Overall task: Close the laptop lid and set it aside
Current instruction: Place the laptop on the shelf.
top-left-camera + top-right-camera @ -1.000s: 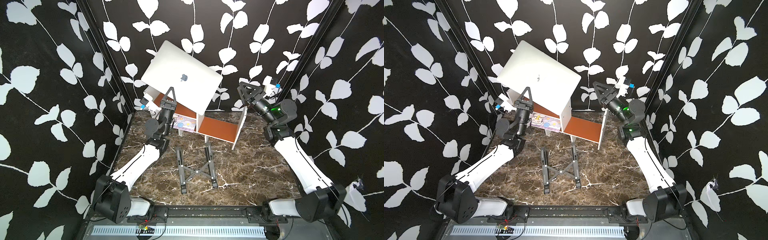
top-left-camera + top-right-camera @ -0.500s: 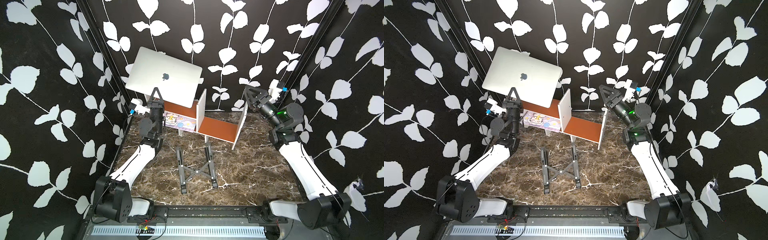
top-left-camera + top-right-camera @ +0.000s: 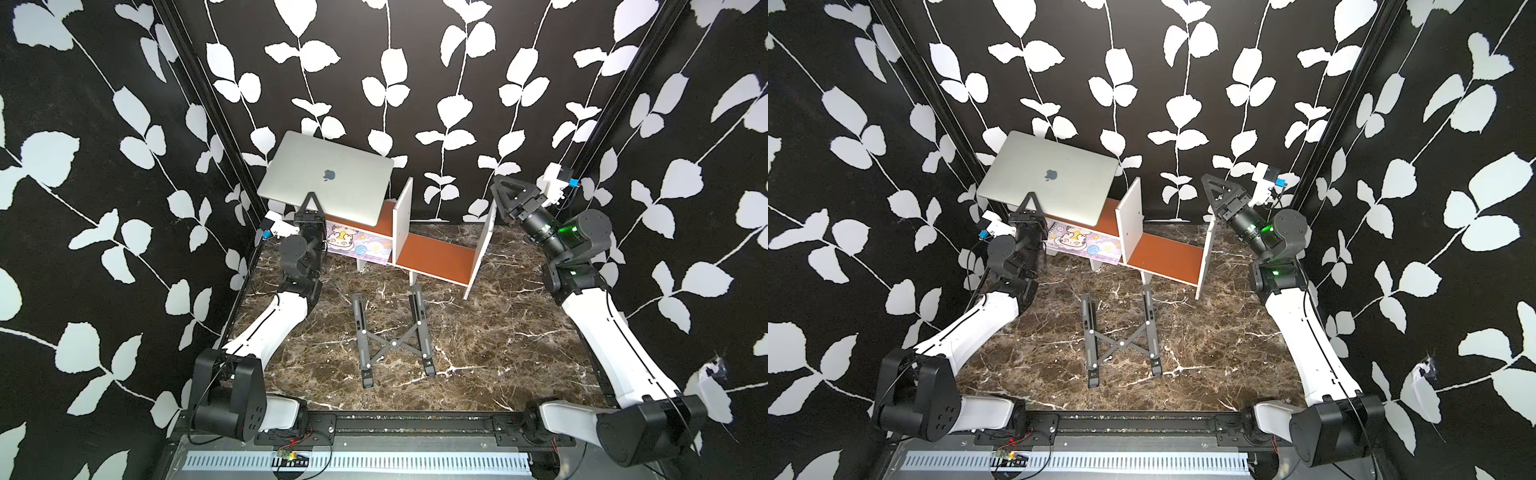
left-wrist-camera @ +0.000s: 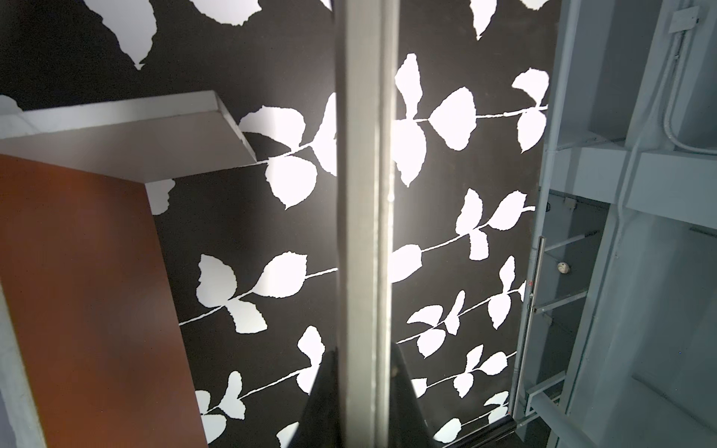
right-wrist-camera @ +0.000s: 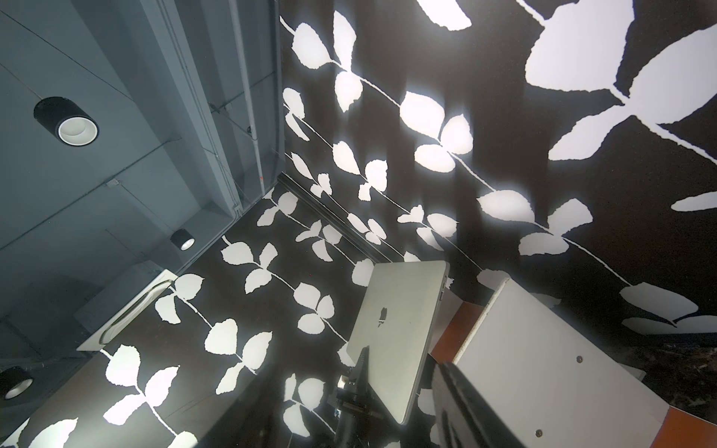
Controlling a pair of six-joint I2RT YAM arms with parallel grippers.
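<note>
Laptop (image 3: 328, 178) sits up and left of centre in both top views, off the table (image 3: 498, 340), tilted. Its lid (image 3: 1059, 166) is shut flat on the base, with the plain silver back and dark logo facing the camera.

Your left gripper (image 3: 310, 203) has it by the lower edge, just below and left of the logo. The jaws are clamped tight on the thin edge, one finger lying dark across the lid's back. In the left wrist view the laptop's edge (image 4: 366, 194) runs as a grey strip straight up the middle of the frame, and the dark fingers (image 4: 322, 407) pinch it on both sides at the bottom.

Below the laptop in the picture is the left bay of the white and orange shelf (image 3: 436, 253), with the cartoon notebook (image 3: 357, 245) lying in it. Whether the laptop touches the shelf, you cannot tell from here.

Your right gripper (image 3: 500, 187) hangs at the right of the frame, well apart from the laptop and beyond the shelf's right end. There is nothing in it. How wide its jaws stand cannot be told.

In the right wrist view the laptop (image 5: 399, 329) shows at lower centre.

The black folding stand (image 3: 392, 340) lies bare on the marble at centre frame, below the shelf.
</note>
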